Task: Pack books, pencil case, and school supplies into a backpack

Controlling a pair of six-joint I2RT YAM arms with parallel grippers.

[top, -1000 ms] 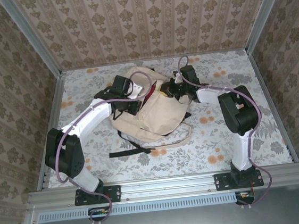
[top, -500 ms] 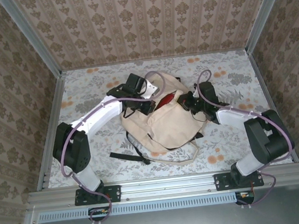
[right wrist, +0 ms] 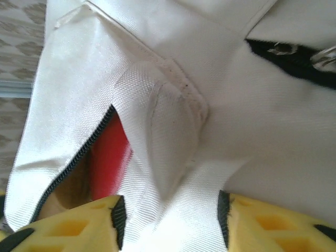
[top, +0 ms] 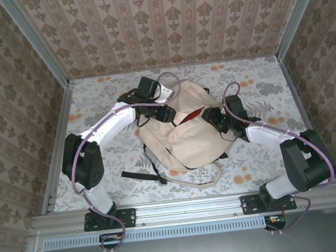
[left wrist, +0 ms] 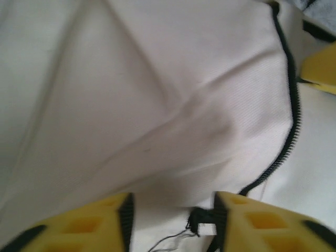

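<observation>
The left gripper (left wrist: 173,212) and right gripper (right wrist: 169,210) hang parted over the backpack (top: 187,139); a red item (right wrist: 107,157), perhaps school supplies, shows inside.

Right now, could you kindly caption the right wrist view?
Open right gripper at cream backpack, red item inside its unzipped opening.
</observation>
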